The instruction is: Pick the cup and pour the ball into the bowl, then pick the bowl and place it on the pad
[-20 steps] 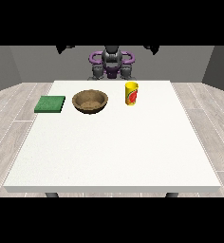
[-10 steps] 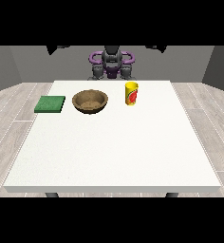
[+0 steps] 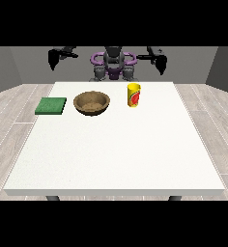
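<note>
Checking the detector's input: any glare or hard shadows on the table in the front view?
Front view: even light, no glare on the table; only faint shading beside the bowl, cup and pad; all three outlines readable.

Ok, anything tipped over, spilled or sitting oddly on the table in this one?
Nothing stands out. The yellow cup stands upright, the brown bowl sits level beside it, and the green pad lies flat near the white table's edge at the view's left. No spill shows. Whether the ball is in the cup cannot be seen.
</note>
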